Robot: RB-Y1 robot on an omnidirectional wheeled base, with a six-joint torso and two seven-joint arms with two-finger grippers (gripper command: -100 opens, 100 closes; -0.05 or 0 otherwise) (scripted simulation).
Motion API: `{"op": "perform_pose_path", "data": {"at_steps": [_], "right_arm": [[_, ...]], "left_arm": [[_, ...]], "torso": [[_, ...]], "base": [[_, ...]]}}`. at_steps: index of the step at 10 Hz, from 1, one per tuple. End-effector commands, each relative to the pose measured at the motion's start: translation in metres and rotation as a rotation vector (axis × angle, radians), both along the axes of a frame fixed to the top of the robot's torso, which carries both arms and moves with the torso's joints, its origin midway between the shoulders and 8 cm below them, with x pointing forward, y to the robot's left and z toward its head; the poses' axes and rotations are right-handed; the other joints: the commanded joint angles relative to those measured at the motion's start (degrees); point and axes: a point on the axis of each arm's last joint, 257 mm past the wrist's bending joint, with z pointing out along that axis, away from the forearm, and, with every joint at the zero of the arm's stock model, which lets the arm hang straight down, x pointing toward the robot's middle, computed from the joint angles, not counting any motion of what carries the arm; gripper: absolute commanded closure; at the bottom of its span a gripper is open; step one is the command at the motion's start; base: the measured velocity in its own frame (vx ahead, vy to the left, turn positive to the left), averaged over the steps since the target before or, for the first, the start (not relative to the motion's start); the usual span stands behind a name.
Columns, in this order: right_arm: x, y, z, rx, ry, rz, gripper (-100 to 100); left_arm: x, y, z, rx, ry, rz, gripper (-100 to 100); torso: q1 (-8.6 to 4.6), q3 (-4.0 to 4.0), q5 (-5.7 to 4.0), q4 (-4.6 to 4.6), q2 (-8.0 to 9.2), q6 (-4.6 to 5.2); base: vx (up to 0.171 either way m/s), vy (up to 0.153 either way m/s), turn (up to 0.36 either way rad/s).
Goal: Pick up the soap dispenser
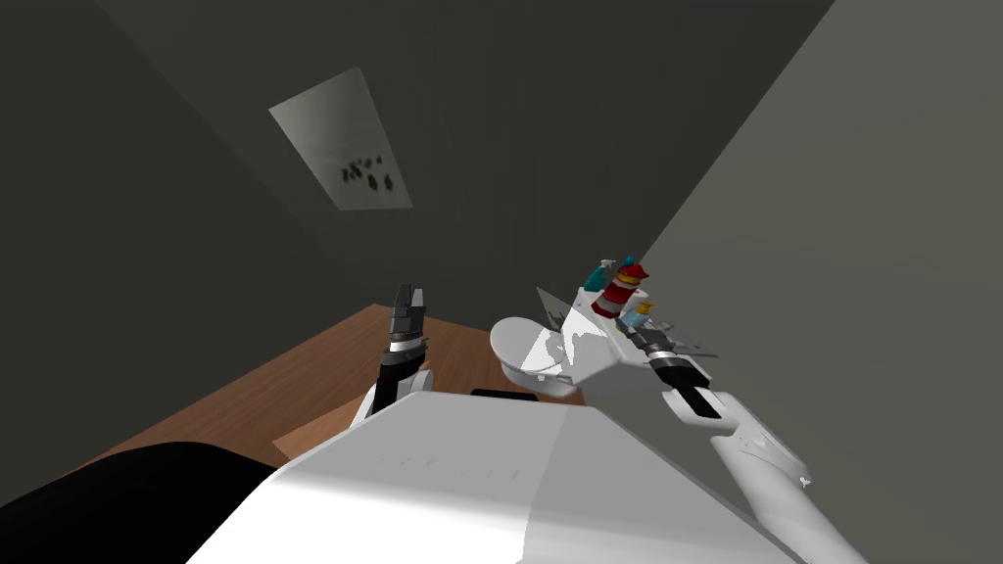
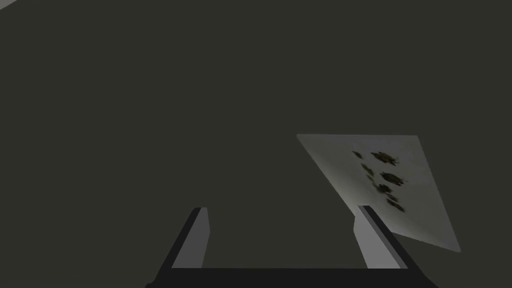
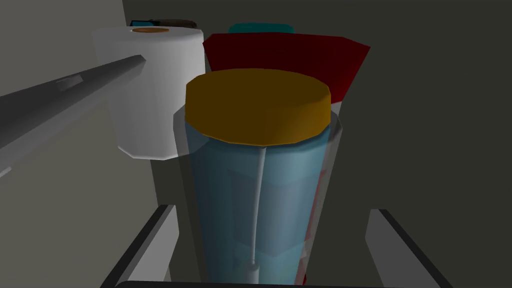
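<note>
The soap dispenser is a clear blue bottle with an orange cap and a thin tube inside. It stands upright between the fingers of my right gripper, which is open; the fingers flank its lower body without pressing it. In the head view the dispenser stands on the white toilet tank at the right, with my right gripper at its near side. My left gripper is raised to the left of the toilet, and its wrist view shows this gripper open and holding nothing.
Right behind the dispenser stand a red and white bottle, a white paper roll and a teal bottle. A grey bar slants in beside the roll. The toilet bowl sits on a wooden floor; a grey wall rises close on the right.
</note>
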Motion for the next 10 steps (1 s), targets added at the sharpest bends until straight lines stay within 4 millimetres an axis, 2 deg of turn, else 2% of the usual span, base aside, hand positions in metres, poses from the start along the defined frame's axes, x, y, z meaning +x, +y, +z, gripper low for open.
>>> {"op": "perform_pose_path", "data": {"at_steps": [1, 2, 3, 6, 7, 9, 10], "right_arm": [[-0.001, -0.012, 0.001, 0.001, -0.001, -0.008, -100], [-0.006, -0.019, -0.011, 0.012, 0.021, -0.026, -100], [-0.002, -0.03, 0.016, -0.009, -0.028, -0.01, -100], [-0.012, -0.044, -0.007, 0.014, 0.014, -0.048, -100], [-0.012, -0.059, 0.016, -0.001, -0.025, -0.045, -100], [-0.02, -0.069, 0.0, 0.016, 0.003, -0.072, -100], [-0.019, -0.083, 0.025, 0.001, -0.04, -0.069, -100]], "left_arm": [[0.0, 0.0, 0.0, 0.0, 0.0, 0.0, 0], [0.0, 0.0, 0.0, 0.0, 0.0, 0.0, 0], [0.0, 0.0, 0.0, 0.0, 0.0, 0.0, 0], [0.0, 0.0, 0.0, 0.0, 0.0, 0.0, 0], [0.0, 0.0, 0.0, 0.0, 0.0, 0.0, 0], [0.0, 0.0, 0.0, 0.0, 0.0, 0.0, 0], [0.0, 0.0, 0.0, 0.0, 0.0, 0.0, 0]], "torso": [[0.0, 0.0, 0.0, 0.0, 0.0, 0.0], [-0.01, 0.01, 0.0, 0.0, 0.02, 0.03], [-0.12, 0.01, -0.03, 0.0, 0.03, 0.04], [-0.1, 0.01, -0.02, 0.0, 0.02, 0.04], [-0.21, 0.01, -0.05, 0.0, 0.02, 0.05], [-0.05, 0.02, -0.01, 0.0, 0.04, 0.03], [-0.11, 0.02, -0.02, 0.0, 0.03, 0.05]], "base": [[-0.009, 0.066, 0.065], [-0.007, 0.027, -0.005], [-0.013, 0.061, 0.11], [-0.001, 0.035, 0.018], [-0.011, 0.046, 0.11], [-0.009, 0.048, 0.033], [-0.004, 0.07, 0.112]]}}
